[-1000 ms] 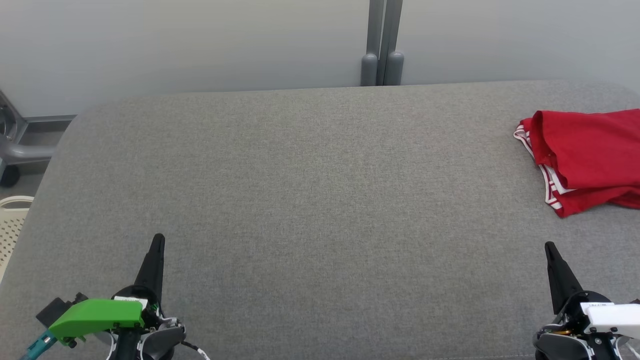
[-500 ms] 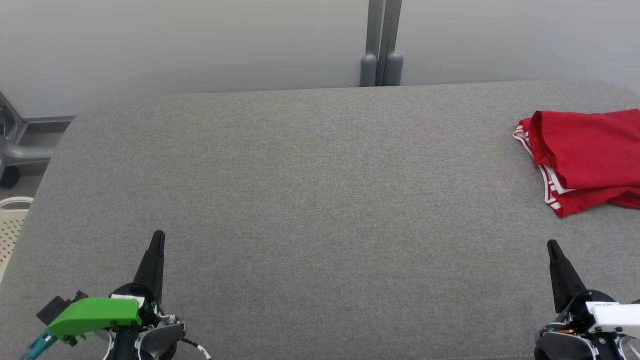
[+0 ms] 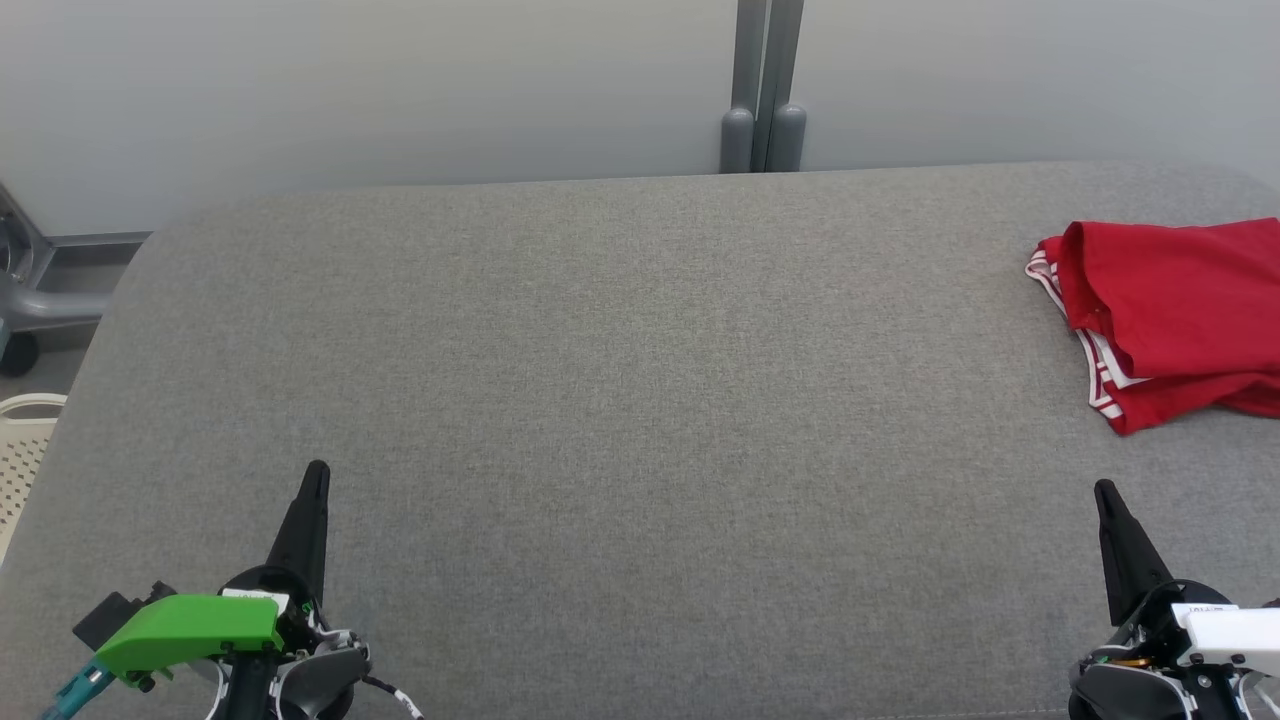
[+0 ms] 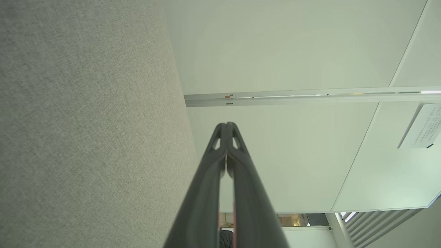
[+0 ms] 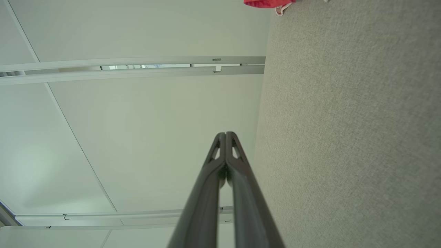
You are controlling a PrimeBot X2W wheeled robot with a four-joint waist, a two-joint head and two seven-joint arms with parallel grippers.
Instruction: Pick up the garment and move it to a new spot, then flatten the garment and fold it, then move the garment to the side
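The garment (image 3: 1175,315) is red with white-striped trim and lies folded at the far right of the grey padded table (image 3: 640,400), partly cut off by the head view's right edge. A sliver of the garment (image 5: 267,2) shows at the top of the right wrist view. My left gripper (image 3: 317,470) hovers near the table's front left, shut and empty, its fingertips touching in the left wrist view (image 4: 226,124). My right gripper (image 3: 1102,488) is near the front right, shut and empty, well in front of the garment, its tips pressed together (image 5: 225,134).
A pale wall with a grey vertical post (image 3: 764,90) stands behind the table. A white perforated basket (image 3: 22,450) and a grey frame (image 3: 40,290) sit off the table's left edge.
Both grippers have barely moved; the garment has not moved.
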